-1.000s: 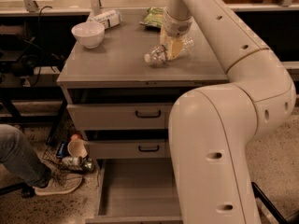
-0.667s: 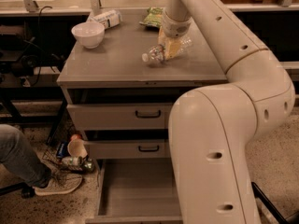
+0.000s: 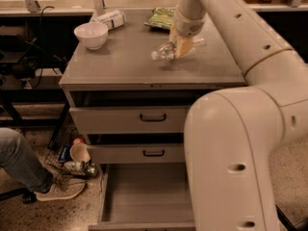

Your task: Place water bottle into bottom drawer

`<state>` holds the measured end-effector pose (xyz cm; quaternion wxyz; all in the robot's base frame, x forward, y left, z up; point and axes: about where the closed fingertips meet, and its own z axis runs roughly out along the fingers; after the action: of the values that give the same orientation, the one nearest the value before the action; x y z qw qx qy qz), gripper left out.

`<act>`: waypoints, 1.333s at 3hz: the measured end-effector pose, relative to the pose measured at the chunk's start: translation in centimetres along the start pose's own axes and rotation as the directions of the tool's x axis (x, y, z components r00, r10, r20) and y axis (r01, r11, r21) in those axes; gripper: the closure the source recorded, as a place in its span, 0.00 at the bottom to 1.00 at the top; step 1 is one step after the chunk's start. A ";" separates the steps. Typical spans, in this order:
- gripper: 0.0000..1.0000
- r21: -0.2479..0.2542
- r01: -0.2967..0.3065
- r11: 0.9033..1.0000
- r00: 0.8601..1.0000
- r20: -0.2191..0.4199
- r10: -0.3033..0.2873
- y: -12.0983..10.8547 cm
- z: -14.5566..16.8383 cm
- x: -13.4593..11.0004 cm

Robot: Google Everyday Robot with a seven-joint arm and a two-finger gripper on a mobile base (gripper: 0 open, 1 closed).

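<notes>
**Presently: grasp secured above, destination open below**

At left on the grey cabinet top (image 3: 120,69) stand a white ceramic bowl (image 3: 91,34) and a white wrapped cylindrical packet (image 3: 110,19), both well clear of the work. The small clear crinkled plastic water bottle (image 3: 165,52) lies near-horizontal, cap pointing left. The gripper (image 3: 182,47) reaches down from above and pinches its middle. A green snack bag (image 3: 161,17) sits behind. The grey metal bottom drawer (image 3: 139,196) stands pulled out, below and forward. Judged obstacle: the cabinet's front edge.

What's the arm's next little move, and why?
Probably lift the bottle straight up, if the hold is firm: the gripper sits down over it on the cabinet top, and the bottom drawer stands open below.
</notes>
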<state>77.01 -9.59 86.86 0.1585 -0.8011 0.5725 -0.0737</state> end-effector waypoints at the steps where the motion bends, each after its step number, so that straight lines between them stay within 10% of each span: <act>1: 1.00 -0.006 -0.085 0.996 0.994 -0.066 0.085 4.2 -5.3 3.9; 4: 1.00 -0.066 -0.115 0.991 0.989 -0.103 0.108 8.6 -6.8 4.6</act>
<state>68.85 -17.57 90.04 0.1047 -0.7684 0.6258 -0.0838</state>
